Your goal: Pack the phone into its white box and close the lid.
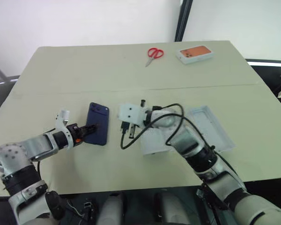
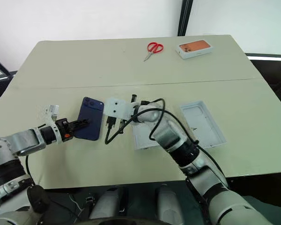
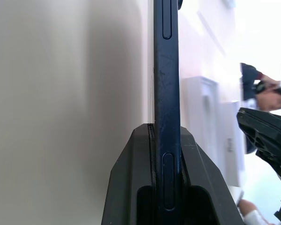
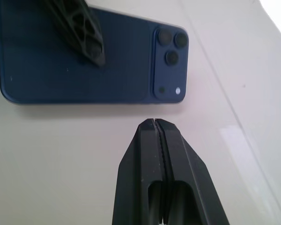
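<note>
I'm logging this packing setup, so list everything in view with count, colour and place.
phone: one, dark navy, just above the table left of centre, clamped edge-on by the left fingers.
white box: one, white, beside the phone's right, partly under the right arm.
lid: one, white, inside up, right of the box.
scissors: one, red handles, far edge.
box with orange phone picture: one, white, far edge, right of the scissors.
table: one, beige.
left gripper: black fingers, shut on the phone.
right gripper: black fingers, shut, empty, beside the phone.

White box (image 1: 152, 140) mostly hidden under right arm.
</note>
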You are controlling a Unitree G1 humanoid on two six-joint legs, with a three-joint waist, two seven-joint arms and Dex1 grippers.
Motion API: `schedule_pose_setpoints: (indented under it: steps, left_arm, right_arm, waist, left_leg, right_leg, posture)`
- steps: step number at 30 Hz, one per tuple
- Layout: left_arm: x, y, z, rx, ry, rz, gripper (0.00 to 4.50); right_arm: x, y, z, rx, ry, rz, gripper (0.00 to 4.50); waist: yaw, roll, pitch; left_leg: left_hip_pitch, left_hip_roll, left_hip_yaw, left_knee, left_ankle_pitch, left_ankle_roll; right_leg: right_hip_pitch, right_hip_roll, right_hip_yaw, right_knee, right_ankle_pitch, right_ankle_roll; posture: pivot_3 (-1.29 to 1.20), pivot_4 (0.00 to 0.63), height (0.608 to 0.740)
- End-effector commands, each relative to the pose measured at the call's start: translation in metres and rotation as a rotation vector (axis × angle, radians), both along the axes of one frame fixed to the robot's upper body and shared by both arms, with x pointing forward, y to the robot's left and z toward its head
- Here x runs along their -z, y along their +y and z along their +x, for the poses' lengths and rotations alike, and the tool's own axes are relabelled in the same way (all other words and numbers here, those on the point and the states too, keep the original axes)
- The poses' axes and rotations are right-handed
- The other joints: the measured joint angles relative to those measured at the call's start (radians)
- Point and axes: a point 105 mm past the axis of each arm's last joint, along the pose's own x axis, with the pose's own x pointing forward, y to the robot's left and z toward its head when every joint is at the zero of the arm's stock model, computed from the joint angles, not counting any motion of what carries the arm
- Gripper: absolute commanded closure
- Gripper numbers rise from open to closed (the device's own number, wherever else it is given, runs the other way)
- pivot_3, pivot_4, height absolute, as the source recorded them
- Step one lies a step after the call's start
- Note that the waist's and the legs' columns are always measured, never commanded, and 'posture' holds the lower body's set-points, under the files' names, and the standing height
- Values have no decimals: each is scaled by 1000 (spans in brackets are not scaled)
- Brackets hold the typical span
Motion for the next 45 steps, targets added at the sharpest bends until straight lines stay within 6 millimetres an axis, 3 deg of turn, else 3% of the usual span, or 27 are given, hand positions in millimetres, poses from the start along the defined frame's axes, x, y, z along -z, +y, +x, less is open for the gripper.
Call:
schedule_pose_setpoints:
  steps: [1, 3, 12, 21, 39, 41, 42, 45]
  left_arm:
    - [-37, -34, 2, 36, -191, -115, 4472]
    - [-45, -64, 6, 29, -206, -187, 4472]
    - [-31, -146, -5, 161, 31, -238, 4472]
    - [-14, -162, -11, 220, 147, -149, 4472]
    - [-11, -175, -3, 245, 170, -143, 4472]
    - [-11, -177, -2, 254, 170, -144, 3481]
    - [-11, -178, -2, 260, 171, -143, 3220]
    - [-11, -178, -5, 278, 164, -132, 1639]
  right_arm:
    - [-22, -36, -14, -29, -3, 54, 4500]
    - [-21, -67, -13, 13, 20, 41, 4500]
    - [-2, -140, -7, 178, 74, -77, 4500]
    - [1, -153, -3, 227, 69, -93, 4500]
    - [1, -155, 1, 241, 56, -94, 4500]
    - [1, -155, 1, 242, 56, -95, 4500]
    - [1, -155, 1, 243, 56, -95, 4500]
    - [1, -156, 0, 245, 56, -97, 4500]
  waist:
    - [19, 0, 0]
    - [37, -1, 0]
    - [35, -2, 1]
    - [24, -2, 1]
    - [25, -2, 1]
    - [25, -2, 1]
    - [25, -2, 1]
    - [24, -2, 1]
  left_leg:
    - [0, 0, 0, 0, 0, 0]
    - [0, -1, -1, 2, -4, 6]
    - [1, -1, 2, 2, -4, 8]
    - [1, -1, 2, 3, -2, 4]
    - [1, -1, 2, 3, -2, 4]
    - [1, -1, 2, 3, -2, 4]
    - [1, -1, 2, 3, -2, 4]
    - [1, -1, 2, 3, -2, 4]
  right_leg:
    - [0, 0, 0, -1, 0, 0]
    - [4, -2, -1, -3, 0, 0]
    - [3, -4, 1, -3, 1, 0]
    - [4, 0, 1, -3, 1, -1]
    - [5, 1, 1, -3, 1, -1]
    - [5, 1, 1, -3, 1, -1]
    - [5, 1, 1, -3, 1, -1]
    - [5, 1, 1, -3, 1, -1]
  posture:
    - [0, 150, 740]
    - [0, 150, 740]
    - [0, 150, 740]
    - [0, 150, 740]
    - [0, 150, 740]
    - [0, 150, 740]
    - [0, 150, 740]
    - [0, 150, 740]
